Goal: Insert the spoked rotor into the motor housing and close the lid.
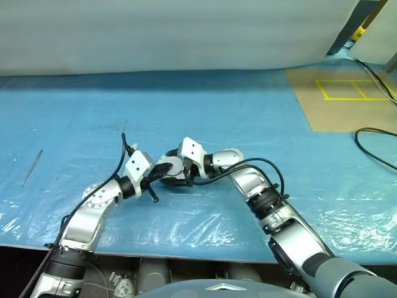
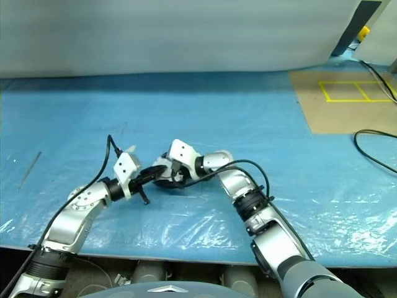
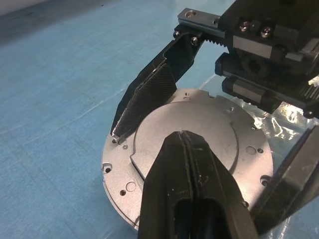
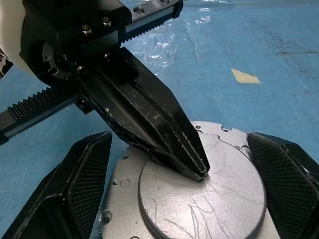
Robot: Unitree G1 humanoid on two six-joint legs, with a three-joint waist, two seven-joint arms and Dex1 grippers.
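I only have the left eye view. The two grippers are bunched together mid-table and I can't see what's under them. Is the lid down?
Observer: Yes. The round grey metal lid, plain side up with its raised centre, lies flat on the squat silver-grey motor housing.
Operator: Left gripper?
Observer: The left gripper is shut, its fingertips pressed together on the lid's raised centre.
Operator: Right gripper gripping the housing?
Observer: No. The right gripper is open, its textured black fingers standing either side of the housing, apart from its rim.
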